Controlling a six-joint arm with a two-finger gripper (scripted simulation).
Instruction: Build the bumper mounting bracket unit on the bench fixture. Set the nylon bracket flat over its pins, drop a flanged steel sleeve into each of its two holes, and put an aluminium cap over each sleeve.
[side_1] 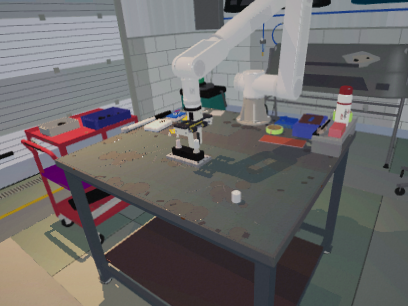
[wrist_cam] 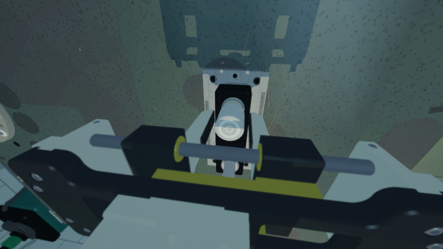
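Note:
An aluminium cap (wrist_cam: 230, 124) stands on a sleeve in the black nylon bracket (side_1: 188, 154), which lies flat on the pale fixture plate (wrist_cam: 234, 77) left of the bench's centre. My gripper (side_1: 188, 141) is directly over the bracket with its fingers either side of that cap; it is open and holds nothing. A second sleeve (wrist_cam: 230, 168) stands in the bracket's other hole, partly hidden by the gripper's guide rod. A lone white cap (side_1: 236, 196) stands on the bench nearer the front edge, well to the right of the fixture.
A red trolley (side_1: 75, 150) stands against the bench's left side with a blue bin on top. The arm's base (side_1: 253, 107) sits at the back of the bench, next to a grey tray with a red-topped bottle (side_1: 343, 105), blue boxes and a tape roll (side_1: 274, 129).

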